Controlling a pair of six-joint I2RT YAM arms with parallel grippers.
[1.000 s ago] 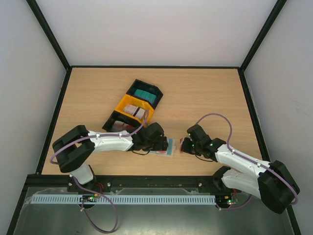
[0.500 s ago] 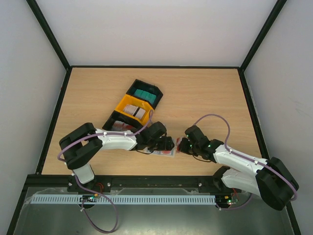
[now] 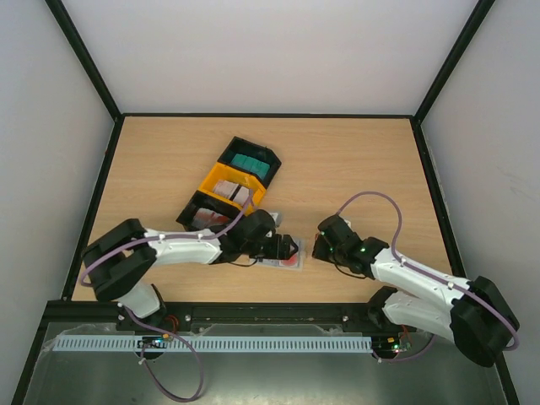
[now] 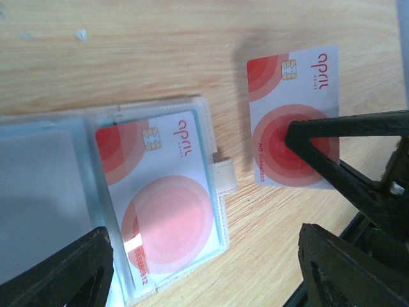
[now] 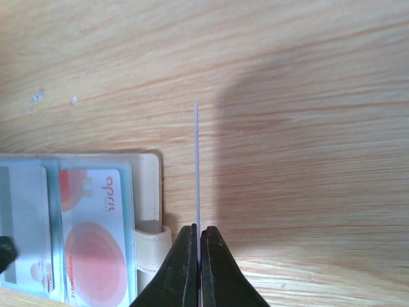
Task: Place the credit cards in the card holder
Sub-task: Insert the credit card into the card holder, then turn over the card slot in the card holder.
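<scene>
Card (image 4: 300, 83) stays pinched in right gripper (image 5: 198, 231), retreated slightly; left gripper (image 4: 203, 235) gapes wide.

Light wooden table (image 3: 354, 160), enclosed by white panels on three sides. Left of centre, a joined row of three plastic trays (image 3: 211, 179), black, yellow and black, lies diagonally on the boards, its far end angled to the right. Close to the middle of the near edge, just right of the row's near end, a beige card holder (image 4: 45, 192) lies opened flat, light blue inside facing up. Its snap tab (image 4: 223, 176) rests on the wood at its right side. A few pale specks (image 4: 80, 33) dot the surface nearby.
</scene>
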